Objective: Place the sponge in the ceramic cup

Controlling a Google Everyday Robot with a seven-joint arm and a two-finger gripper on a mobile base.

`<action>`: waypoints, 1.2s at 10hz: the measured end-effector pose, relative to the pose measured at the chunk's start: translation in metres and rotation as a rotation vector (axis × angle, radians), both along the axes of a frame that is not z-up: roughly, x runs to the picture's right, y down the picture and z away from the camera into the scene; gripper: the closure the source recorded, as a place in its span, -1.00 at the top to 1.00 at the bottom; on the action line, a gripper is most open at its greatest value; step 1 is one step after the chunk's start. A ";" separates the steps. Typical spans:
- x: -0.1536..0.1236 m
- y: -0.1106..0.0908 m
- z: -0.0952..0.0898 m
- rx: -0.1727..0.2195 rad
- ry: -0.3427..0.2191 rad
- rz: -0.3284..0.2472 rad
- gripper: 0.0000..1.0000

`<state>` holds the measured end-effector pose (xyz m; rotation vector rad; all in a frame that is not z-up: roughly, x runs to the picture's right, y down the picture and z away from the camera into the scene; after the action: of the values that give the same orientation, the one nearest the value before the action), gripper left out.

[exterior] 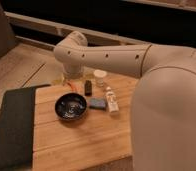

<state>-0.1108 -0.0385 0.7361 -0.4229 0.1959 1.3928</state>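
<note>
The sponge [96, 103], a small flat blue-grey pad, lies on the wooden table [76, 145] just right of the dark bowl. The ceramic cup [99, 76], small and pale, stands farther back, behind the sponge and to the right of a black block. My gripper [70, 86] hangs under the white wrist, above the far rim of the bowl, left of both the sponge and the cup. It holds nothing that I can see. My arm [116, 57] crosses the view from the right, above the cup.
A wide dark glossy bowl [71, 107] sits in the middle of the table. A small black block [88, 88] and a white tube [111, 101] lie near the sponge. A dark mat [11, 125] covers the table's left side.
</note>
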 end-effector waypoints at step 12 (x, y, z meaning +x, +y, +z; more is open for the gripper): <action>0.013 0.010 -0.065 -0.019 -0.337 -0.491 0.30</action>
<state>-0.0982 -0.0282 0.6714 -0.5746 0.0309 0.8244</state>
